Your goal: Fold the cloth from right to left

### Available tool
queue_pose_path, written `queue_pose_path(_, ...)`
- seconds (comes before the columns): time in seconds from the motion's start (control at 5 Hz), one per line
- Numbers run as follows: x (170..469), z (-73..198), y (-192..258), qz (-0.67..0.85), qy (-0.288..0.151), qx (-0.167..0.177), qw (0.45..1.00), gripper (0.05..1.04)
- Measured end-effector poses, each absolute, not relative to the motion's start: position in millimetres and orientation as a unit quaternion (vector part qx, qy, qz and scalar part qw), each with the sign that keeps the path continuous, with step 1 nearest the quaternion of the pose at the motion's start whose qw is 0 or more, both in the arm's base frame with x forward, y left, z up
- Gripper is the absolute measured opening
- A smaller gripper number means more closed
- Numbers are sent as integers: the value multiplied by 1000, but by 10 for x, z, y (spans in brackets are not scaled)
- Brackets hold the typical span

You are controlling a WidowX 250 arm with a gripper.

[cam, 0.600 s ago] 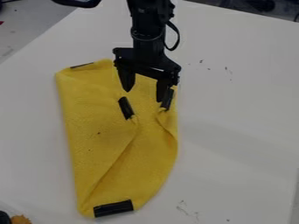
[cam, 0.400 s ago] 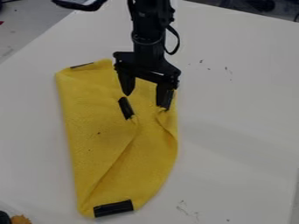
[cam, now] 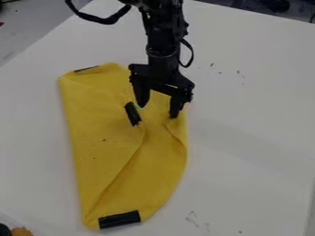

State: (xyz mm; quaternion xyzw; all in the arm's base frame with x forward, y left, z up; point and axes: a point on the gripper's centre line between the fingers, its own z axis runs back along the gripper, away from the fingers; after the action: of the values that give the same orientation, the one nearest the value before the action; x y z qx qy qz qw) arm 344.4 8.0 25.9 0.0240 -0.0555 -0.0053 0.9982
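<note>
Hangs from the top edge of the view as a black arm (cam: 163,44), at about the middle, nearly upright and leaning only slightly toward the view's right on the way down. Loops out beside the wrist in a thin black cable (cam: 191,53), and curves away higher up, toward the upper left, in a thicker black cable (cam: 98,18). Ends in a black gripper (cam: 158,111), pointed downward over the upper right part of the yellow cloth (cam: 107,152). Slants across at the crosspiece, lower on the view's right than on the left. Stands spread at the fingers (cam: 177,105), with a wide stretch of yellow showing between and nothing clamped there. Sits with the left-hand tip just beside the top end of the middle black strip (cam: 132,114), and with the right-hand tip lower in the view, by a small pucker near the right edge of the fabric. Cannot tell whether either tip presses on the fabric or hovers just above. Lies lengthwise from upper left to lower middle as cloth, on the white table (cam: 252,147), fairly straight along the left side and bulging along the right. Runs with a long slanting crease from below the gripper toward the bottom left corner, near the broad black strip (cam: 119,220). Carries a thin dark strip (cam: 86,69) at the top left edge.
</note>
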Motion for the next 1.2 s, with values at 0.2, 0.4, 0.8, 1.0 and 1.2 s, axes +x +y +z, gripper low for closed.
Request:
queue_pose_path(0.2, 3612, 137, 45, -23, -49, 14, 998, 1000)
queue_pose_path(0.4, 3793, 70, 25, -44, -53, 12, 998, 1001)
queue_pose_path(0.8, 3896, 66, -11, -60, -56, 16, 996, 693)
queue_pose_path(1.0, 3894, 64, -64, -64, -56, 19, 996, 405)
queue_pose_path(1.2, 3866, 55, -67, -58, -54, 27, 997, 300)
